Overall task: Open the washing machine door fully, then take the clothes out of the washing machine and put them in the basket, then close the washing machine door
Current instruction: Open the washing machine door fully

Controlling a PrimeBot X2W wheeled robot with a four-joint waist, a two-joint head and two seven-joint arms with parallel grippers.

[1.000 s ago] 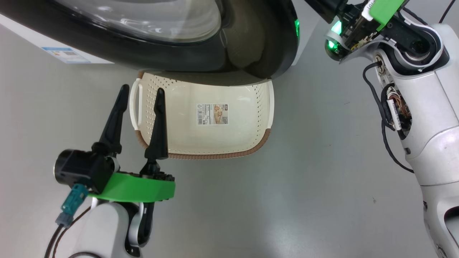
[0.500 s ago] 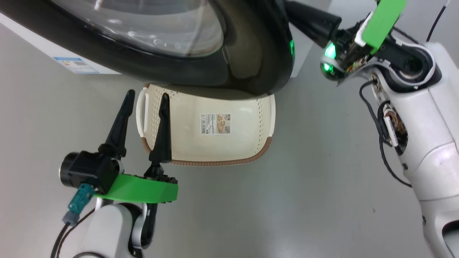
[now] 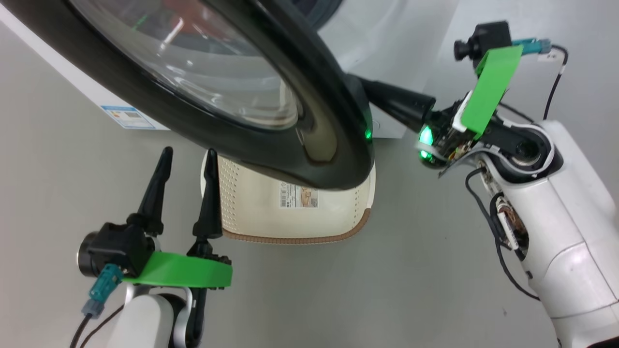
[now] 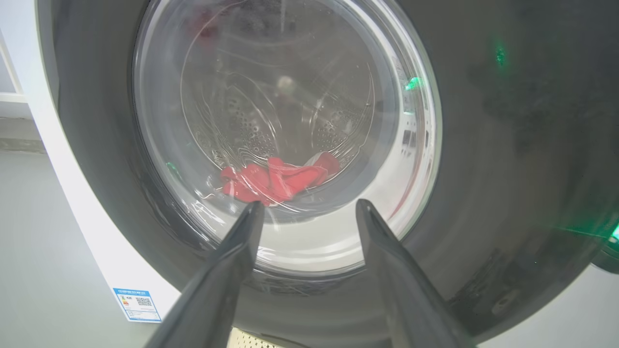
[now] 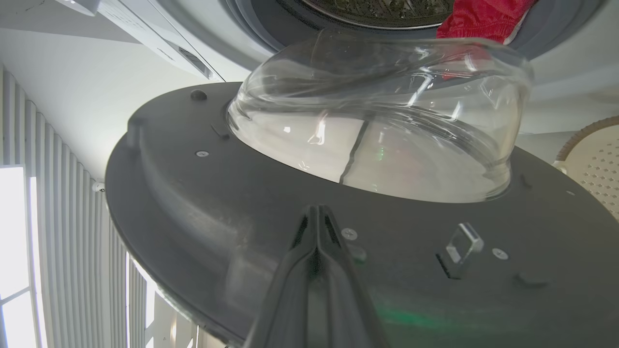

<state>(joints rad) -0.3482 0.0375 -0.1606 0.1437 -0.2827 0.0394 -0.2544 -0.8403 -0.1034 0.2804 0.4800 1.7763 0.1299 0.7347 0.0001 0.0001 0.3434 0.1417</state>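
Note:
The washing machine door [image 3: 309, 96] stands part open, its black rim and glass bowl hanging over the basket [image 3: 251, 212] on the floor. My right gripper [image 3: 382, 96] is shut, its fingers reaching behind the door's edge; in the right wrist view the shut gripper [image 5: 316, 212] lies against the door's grey inner face [image 5: 203, 203]. Red clothes [image 5: 483, 19] lie at the mouth of the washing machine [image 3: 387, 43]. My left gripper [image 3: 188, 154] is open and empty beside the basket's left end. In the left wrist view the left gripper [image 4: 309, 208] faces the door's glass [image 4: 285, 96], and the red clothes [image 4: 280, 179] show through it.
A blue-and-white label [image 3: 128, 117] sits low on the washer's white front. Grey floor spreads around the basket and between my arms. The basket's corner [image 5: 595, 159] shows at the right of the right wrist view, beyond the door.
The door has swung further open with my shut right gripper behind its edge. The head camera has shifted, so the basket sits lower in view. The left gripper stays open.

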